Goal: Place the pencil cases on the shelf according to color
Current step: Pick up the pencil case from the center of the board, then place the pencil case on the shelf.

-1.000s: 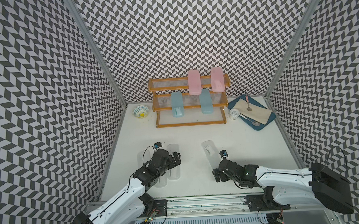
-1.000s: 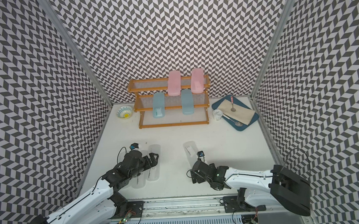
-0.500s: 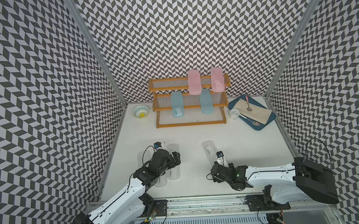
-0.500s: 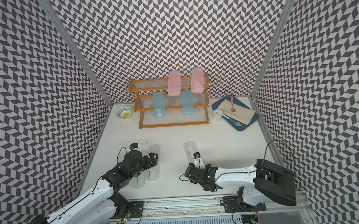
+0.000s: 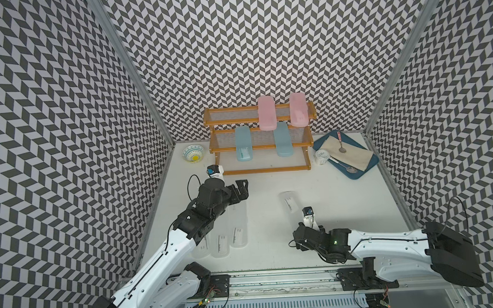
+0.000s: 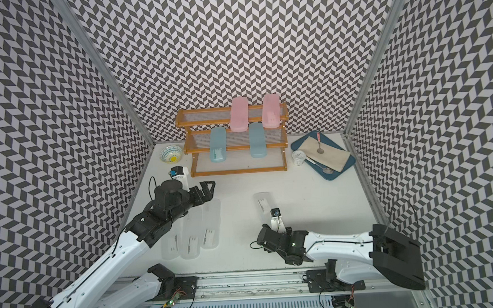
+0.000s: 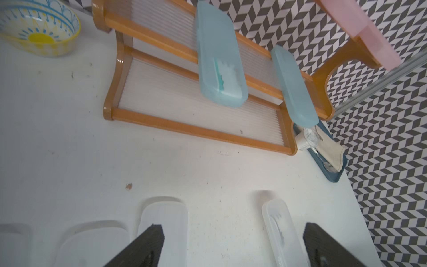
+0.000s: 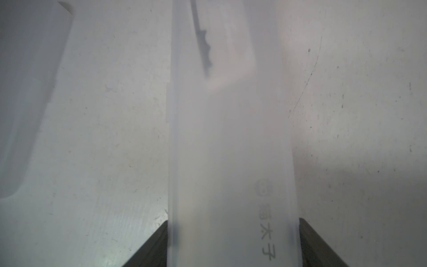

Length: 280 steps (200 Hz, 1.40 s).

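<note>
Right tool [image 8: 233, 220] grips the near end of the lone frosted clear pencil case [image 5: 290, 203]; long axis points to 11 o'clock, toward the shelf [image 5: 263, 170]. Left tool [image 5: 241, 189] released, empty.

The lowest step of the shelf [image 5: 260, 170] is bare, but two blue cases [image 5: 243, 144] hang out over it. The table [image 5: 270, 188] just in front is open. Three clear cases [image 5: 222, 244] lie together on the left, a lone clear case [image 5: 290, 204] on the right.
</note>
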Motion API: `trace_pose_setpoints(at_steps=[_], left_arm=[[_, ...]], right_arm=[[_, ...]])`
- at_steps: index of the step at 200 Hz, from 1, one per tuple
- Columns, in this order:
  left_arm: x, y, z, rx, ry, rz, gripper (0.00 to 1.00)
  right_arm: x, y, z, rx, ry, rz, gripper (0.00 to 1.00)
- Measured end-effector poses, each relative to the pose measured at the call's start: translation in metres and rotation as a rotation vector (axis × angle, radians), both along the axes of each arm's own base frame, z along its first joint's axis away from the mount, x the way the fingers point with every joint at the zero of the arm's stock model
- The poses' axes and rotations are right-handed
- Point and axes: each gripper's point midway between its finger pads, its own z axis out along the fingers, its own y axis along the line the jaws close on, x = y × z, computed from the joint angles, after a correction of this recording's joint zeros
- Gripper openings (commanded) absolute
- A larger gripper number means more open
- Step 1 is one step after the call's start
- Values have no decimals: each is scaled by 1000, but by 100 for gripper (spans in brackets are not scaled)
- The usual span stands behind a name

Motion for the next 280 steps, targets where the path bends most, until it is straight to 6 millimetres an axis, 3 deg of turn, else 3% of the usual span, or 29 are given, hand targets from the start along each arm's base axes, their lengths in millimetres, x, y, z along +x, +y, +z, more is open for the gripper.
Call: trace_pose_setpoints(at_steps=[50,84,148,200,280], left_arm=[[35,29,-14,98,40,26,100],[44,44,-16,121,33,44,100],[45,40,-17,93,27,-4,100],[47,38,-16,67,22,-29,100],[46,32,-21,51,38,-64,99]], right_arm=[[50,12,45,104,-103,-61,60],[82,20,56,110,-147,-90,60],[141,22,34,47,-121,-118,59],[196,42,25,35,-111,-141,56],[244,44,2,24,-97,-192,55]])
